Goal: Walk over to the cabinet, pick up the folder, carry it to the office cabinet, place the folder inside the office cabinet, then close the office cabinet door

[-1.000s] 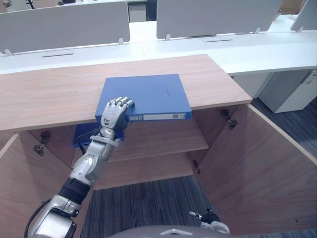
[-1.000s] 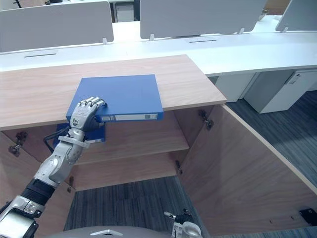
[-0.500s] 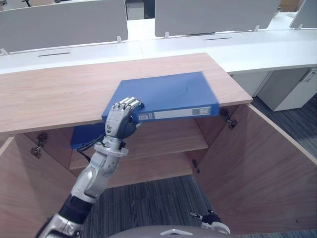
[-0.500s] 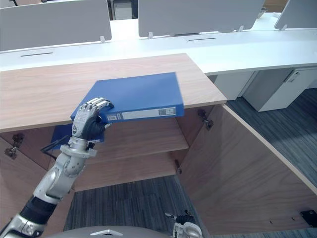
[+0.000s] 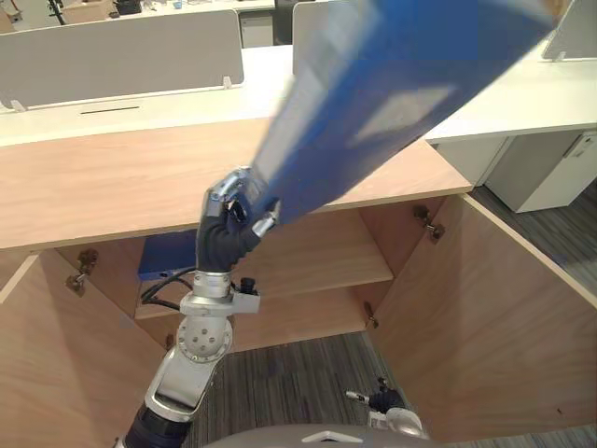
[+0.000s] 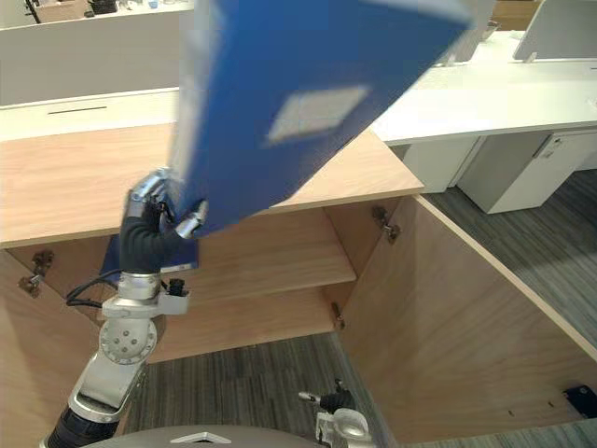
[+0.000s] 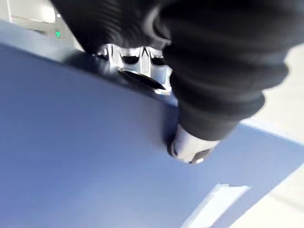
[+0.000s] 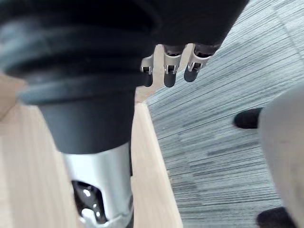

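Office with white desks [image 5: 121,121] behind a low wooden cabinet [image 5: 93,187], doors open. Your left hand [image 5: 231,219] is clamped on a lower corner of the blue folder [image 5: 392,84], which slants up and rightward from it, above the cabinet top. The shelf [image 5: 317,261] lies below. Your right hand [image 8: 167,66] hangs low, fingers loose.

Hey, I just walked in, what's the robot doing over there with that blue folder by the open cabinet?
The robot's left hand grips a blue folder near its lower end and holds it in the air, steeply tilted, above the wooden cabinet top. Below, the cabinet stands open, with its door swung out on the right and a shelf inside. Another blue item lies at the shelf's left end. The right hand hangs low near the carpet, holding nothing. The folder is not yet inside.
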